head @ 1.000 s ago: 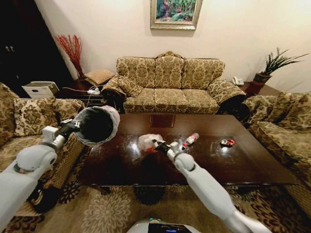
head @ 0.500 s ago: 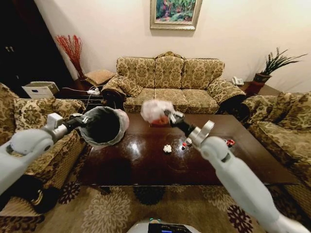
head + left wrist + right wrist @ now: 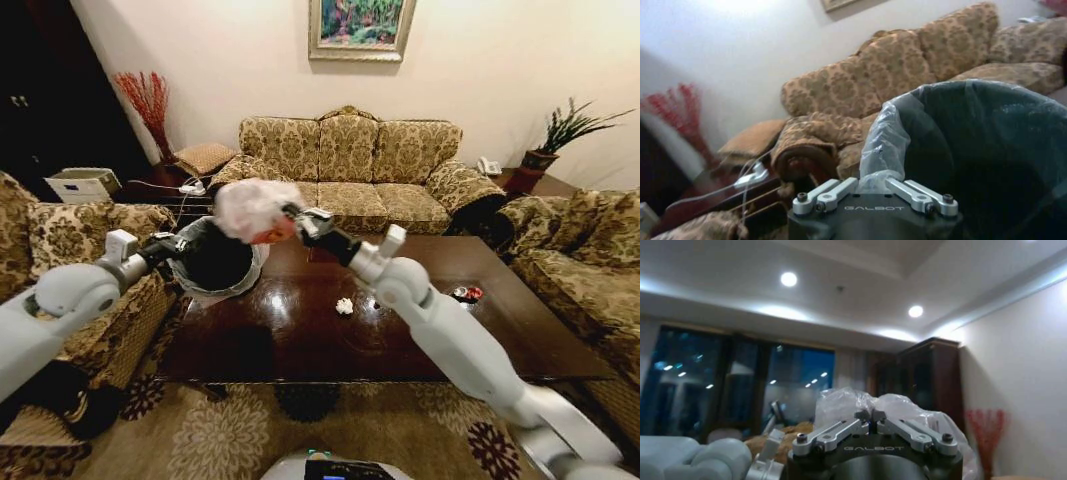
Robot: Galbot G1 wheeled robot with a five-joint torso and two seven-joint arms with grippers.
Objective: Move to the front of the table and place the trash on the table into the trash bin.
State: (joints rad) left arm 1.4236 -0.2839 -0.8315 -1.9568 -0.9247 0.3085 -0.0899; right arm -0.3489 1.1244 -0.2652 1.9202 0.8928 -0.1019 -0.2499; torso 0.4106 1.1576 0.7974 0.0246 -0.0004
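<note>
The trash bin [image 3: 213,262] hung in the air off the worktop [image 3: 300,330], just past its edge on the robot's left, tipped so its dark mouth faced the robot. The left gripper [image 3: 172,244] had its fingers closed on the bin's rim, pinching the translucent liner [image 3: 881,145] against the wall, as the left wrist view showed. Above the bin's mouth and touching its upper rim in the head view, the whitish plastic bag [image 3: 252,211] with red-orange contents was held aloft by the right gripper [image 3: 298,222], whose fingers were clamped tight on the bag's crumpled plastic [image 3: 860,402]. The right arm reached from the robot's right across the worktop toward the bin.

On the glossy worktop, well apart from the bin, the white paper wad [image 3: 344,306] lay near the middle. The red-black wrapper [image 3: 467,294] lay farther from the bin, beyond the right arm. A patterned sofa [image 3: 350,170] stood behind the worktop.
</note>
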